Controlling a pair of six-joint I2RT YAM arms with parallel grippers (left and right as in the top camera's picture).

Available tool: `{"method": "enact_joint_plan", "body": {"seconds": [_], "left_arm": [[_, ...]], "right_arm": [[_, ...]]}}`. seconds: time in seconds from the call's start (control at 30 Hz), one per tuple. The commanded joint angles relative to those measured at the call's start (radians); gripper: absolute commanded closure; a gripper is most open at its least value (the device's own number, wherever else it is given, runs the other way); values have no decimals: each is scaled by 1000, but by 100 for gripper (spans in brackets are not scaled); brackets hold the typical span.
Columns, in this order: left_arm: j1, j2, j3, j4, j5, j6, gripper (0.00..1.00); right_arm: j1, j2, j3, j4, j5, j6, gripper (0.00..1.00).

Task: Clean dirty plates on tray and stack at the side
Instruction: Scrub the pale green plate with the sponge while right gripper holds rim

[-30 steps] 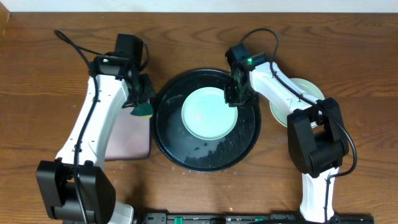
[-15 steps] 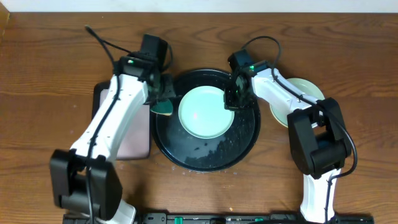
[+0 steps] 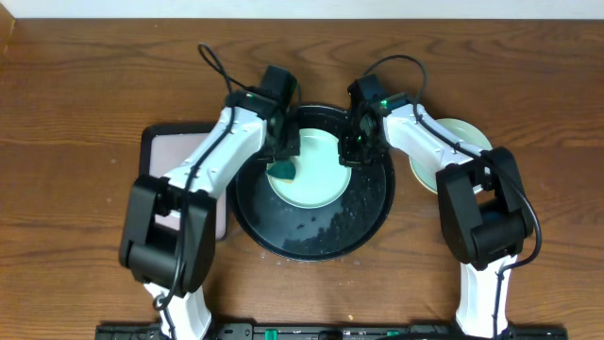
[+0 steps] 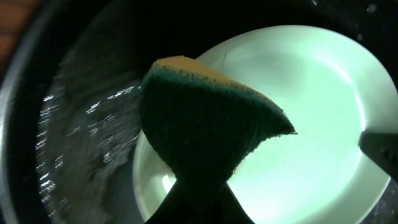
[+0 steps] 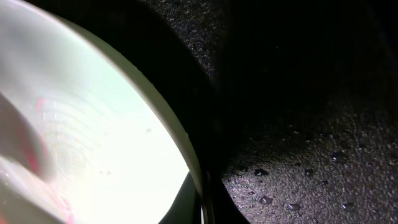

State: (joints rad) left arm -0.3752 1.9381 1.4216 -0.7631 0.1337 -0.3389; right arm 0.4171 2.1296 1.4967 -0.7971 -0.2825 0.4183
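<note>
A mint-green plate [image 3: 316, 175] lies in the large round black tray [image 3: 368, 212], tilted up at its right rim. My right gripper [image 3: 351, 151] is shut on that rim; the right wrist view shows the plate [image 5: 93, 137] pinched between the fingers [image 5: 202, 199] above the wet tray [image 5: 311, 124]. My left gripper [image 3: 282, 156] is shut on a green sponge [image 3: 283, 172] with a yellow back and holds it just above the plate's left part. In the left wrist view the sponge [image 4: 205, 124] covers part of the plate [image 4: 317, 124]. Another pale plate [image 3: 469, 138] lies on the table to the right, partly hidden by my right arm.
A rectangular black-rimmed tray with a pale pink mat [image 3: 170, 156] lies left of the round tray, partly under my left arm. Water drops and dark specks dot the round tray's floor [image 3: 316, 227]. Brown wooden table [image 3: 75, 113] all around.
My left arm has swung right from beside the pink mat to over the round tray, bringing the sponge over the plate. My right gripper has closed on the plate's rim.
</note>
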Motion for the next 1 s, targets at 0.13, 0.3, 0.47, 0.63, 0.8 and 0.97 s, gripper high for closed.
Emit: {"method": "enact_joint_plan", "body": {"seconds": [0.13,0.3,0.47,0.63,0.8,0.97], "left_arm": [[-4,105,-4,36,10,17,93],[-4,145,-4,27,129,28,93],[-4,145,-4,37,398,96,93],[-3,145,-4,84,429,114,93],[-3,145,-4,180,133,6,93],[-8,145,-4,192,-307,-222,92]], "right_arm": [[16,49,-18,15,-40,-8,99],[16,49,-18,14,-40,-8,99],[16,49,-18,14,-40,-8,99],[16,49,-18,15,-40,-8,99],[16,49,-18,16,-40,-8,99],[16,49,-18,13,-39,-8,99]]}}
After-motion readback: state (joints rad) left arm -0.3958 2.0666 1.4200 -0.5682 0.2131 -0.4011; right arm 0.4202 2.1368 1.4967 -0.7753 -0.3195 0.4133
